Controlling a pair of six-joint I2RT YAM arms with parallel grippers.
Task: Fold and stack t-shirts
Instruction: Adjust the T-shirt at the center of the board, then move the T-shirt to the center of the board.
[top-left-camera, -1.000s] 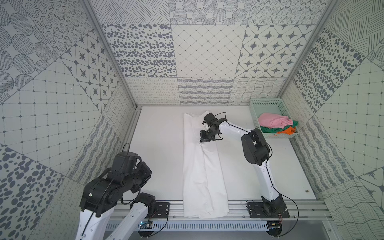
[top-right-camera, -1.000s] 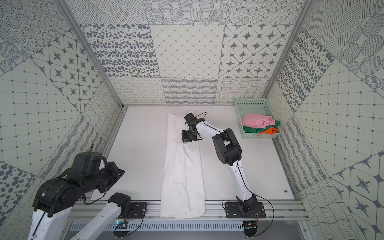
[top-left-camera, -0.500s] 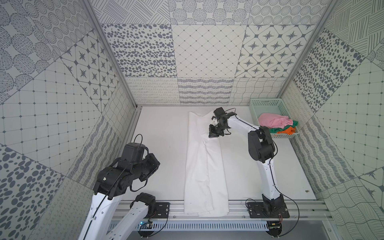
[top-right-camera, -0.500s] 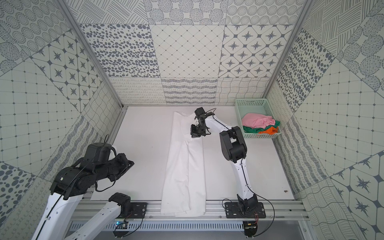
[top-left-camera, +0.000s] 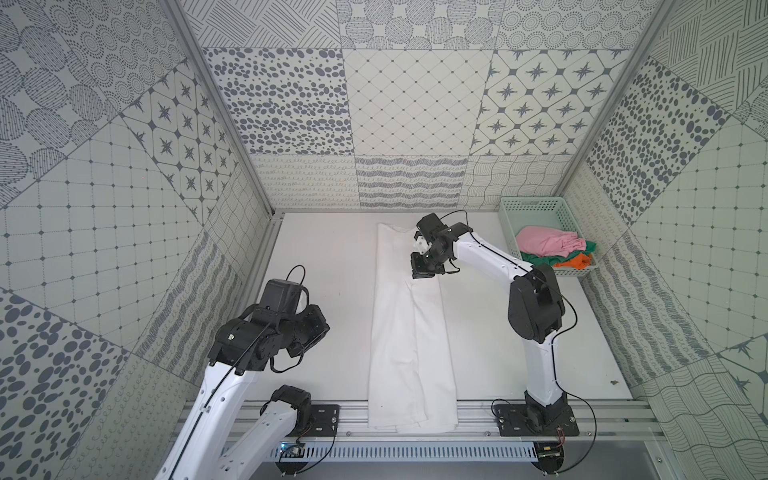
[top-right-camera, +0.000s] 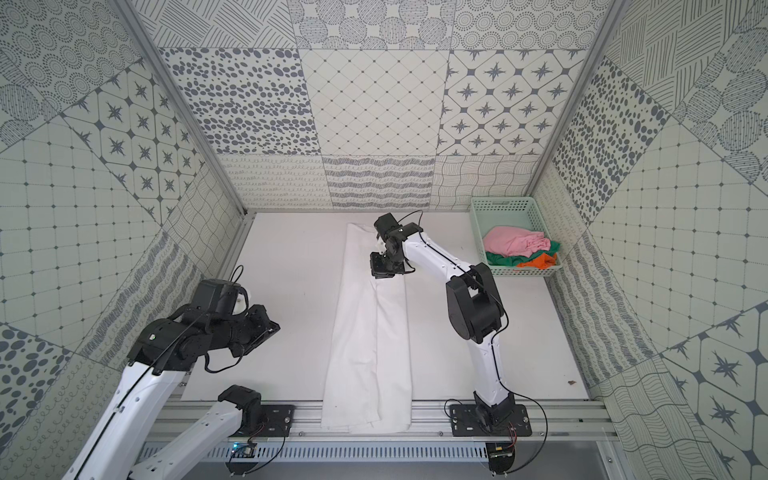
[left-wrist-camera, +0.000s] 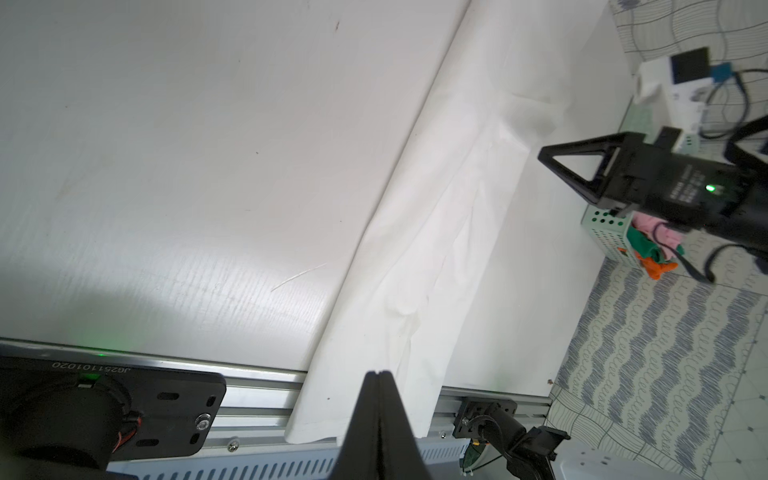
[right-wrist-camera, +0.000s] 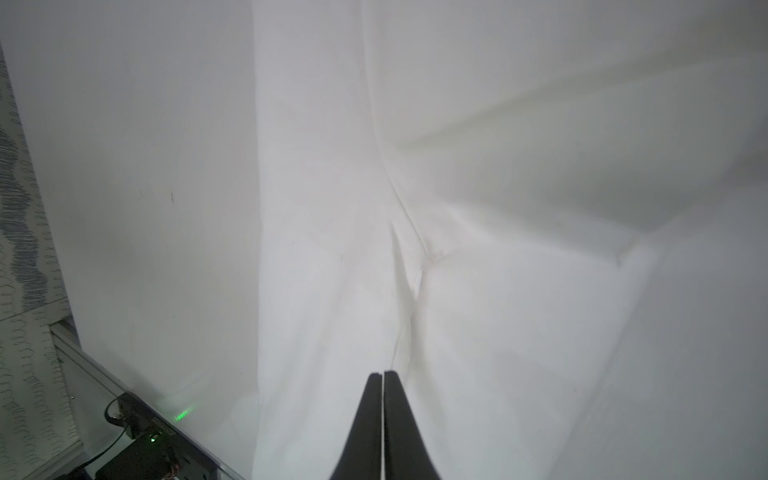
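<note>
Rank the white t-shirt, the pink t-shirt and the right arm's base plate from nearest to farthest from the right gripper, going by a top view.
1. white t-shirt: under the right gripper, mid-table.
2. pink t-shirt: in the basket, far right corner.
3. right arm's base plate: on the near rail.

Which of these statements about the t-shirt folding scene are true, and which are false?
1. The white t-shirt lies as a long narrow strip on the table. True.
2. The basket is empty. False: it holds a pink t-shirt, a green t-shirt and an orange t-shirt.
3. The right end effector is shut. True.
4. The left end effector grips the white t-shirt. False: it is shut, off to the side of it.
</note>
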